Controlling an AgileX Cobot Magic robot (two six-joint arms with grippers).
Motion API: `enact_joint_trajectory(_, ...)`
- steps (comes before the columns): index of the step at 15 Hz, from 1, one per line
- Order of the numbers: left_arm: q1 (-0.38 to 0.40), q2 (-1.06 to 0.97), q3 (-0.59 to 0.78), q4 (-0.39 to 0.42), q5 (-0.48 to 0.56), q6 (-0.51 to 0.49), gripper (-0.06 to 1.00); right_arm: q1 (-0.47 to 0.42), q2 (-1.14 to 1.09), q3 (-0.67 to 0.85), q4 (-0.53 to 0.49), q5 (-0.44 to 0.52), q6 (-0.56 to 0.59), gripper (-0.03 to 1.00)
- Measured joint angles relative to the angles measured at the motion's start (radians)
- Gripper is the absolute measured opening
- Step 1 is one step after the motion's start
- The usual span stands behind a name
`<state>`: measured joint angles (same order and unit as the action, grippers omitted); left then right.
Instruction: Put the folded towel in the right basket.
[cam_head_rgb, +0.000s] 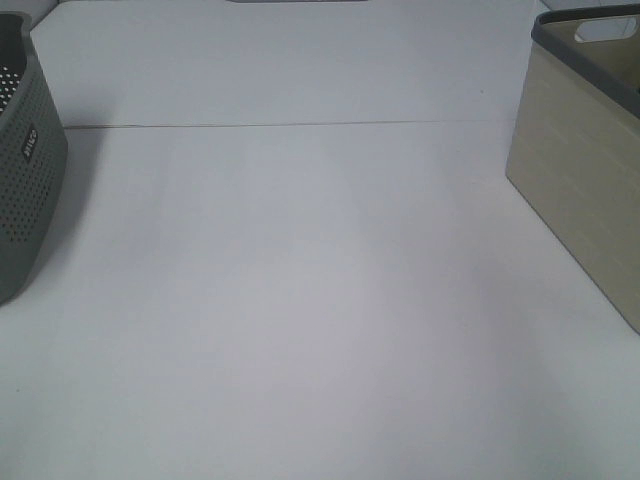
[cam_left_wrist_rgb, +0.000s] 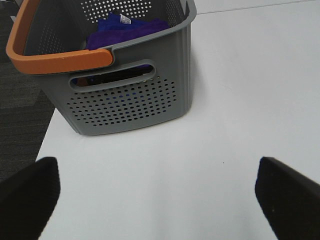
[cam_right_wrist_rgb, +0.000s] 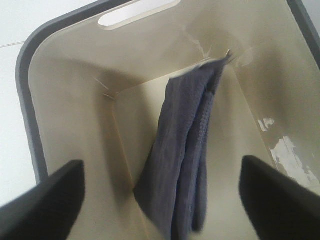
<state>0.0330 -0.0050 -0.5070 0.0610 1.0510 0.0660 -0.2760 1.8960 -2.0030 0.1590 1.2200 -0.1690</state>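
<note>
The folded towel (cam_right_wrist_rgb: 182, 155) lay inside the right basket (cam_right_wrist_rgb: 26, 110), and the right gripper (cam_right_wrist_rgb: 162, 200) hung over it, jaws wide apart, so it needed to rise straight up without snagging

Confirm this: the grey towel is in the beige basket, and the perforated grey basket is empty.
Wrong on the grey basket: the left wrist view shows purple cloth inside it. The grey towel is indeed in the beige basket.
</note>
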Motion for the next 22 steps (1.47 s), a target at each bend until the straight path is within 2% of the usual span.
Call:
enact_joint_trajectory(1, 0.000, 0.000, 0.000, 0.000, 0.000, 0.000, 0.99, 0.000, 0.000, 0.000, 0.001, 0.000, -0.003, 0.92)
enact_joint_trajectory(2, 0.000, 0.000, 0.000, 0.000, 0.000, 0.000, 0.99, 0.000, 0.000, 0.000, 0.009, 0.000, -0.003, 0.95)
enact_joint_trajectory(5, 0.000, 0.000, 0.000, 0.000, 0.000, 0.000, 0.99, 0.025, 0.000, 0.000, 0.048, 0.000, -0.006, 0.97)
enact_joint_trajectory(7, 0.000, 0.000, 0.000, 0.000, 0.000, 0.000, 0.99, 0.131, -0.022, 0.000, 0.011, 0.000, 0.006, 0.97)
enact_joint_trajectory(9, 0.000, 0.000, 0.000, 0.000, 0.000, 0.000, 0.99, 0.235, -0.089, 0.039, -0.070, -0.001, 0.074, 0.97)
enact_joint_trajectory(11, 0.000, 0.000, 0.000, 0.000, 0.000, 0.000, 0.99, 0.261, -0.185, 0.143, -0.097, -0.007, 0.113, 0.97)
enact_joint_trajectory(13, 0.000, 0.000, 0.000, 0.000, 0.000, 0.000, 0.99, 0.266, -0.372, 0.379, -0.097, -0.009, 0.128, 0.97)
enact_joint_trajectory(14, 0.000, 0.000, 0.000, 0.000, 0.000, 0.000, 0.99, 0.267, -0.630, 0.671, -0.096, -0.018, 0.128, 0.97)
enact_joint_trajectory(17, 0.000, 0.000, 0.000, 0.000, 0.000, 0.000, 0.99, 0.267, -1.032, 1.015, -0.101, -0.075, 0.108, 0.97)
enact_joint_trajectory(19, 0.000, 0.000, 0.000, 0.000, 0.000, 0.000, 0.99, 0.267, -1.279, 1.179, -0.129, -0.088, 0.100, 0.97)
enact_joint_trajectory(22, 0.000, 0.000, 0.000, 0.000, 0.000, 0.000, 0.99, 0.267, -1.527, 1.318, -0.165, -0.090, 0.099, 0.98)
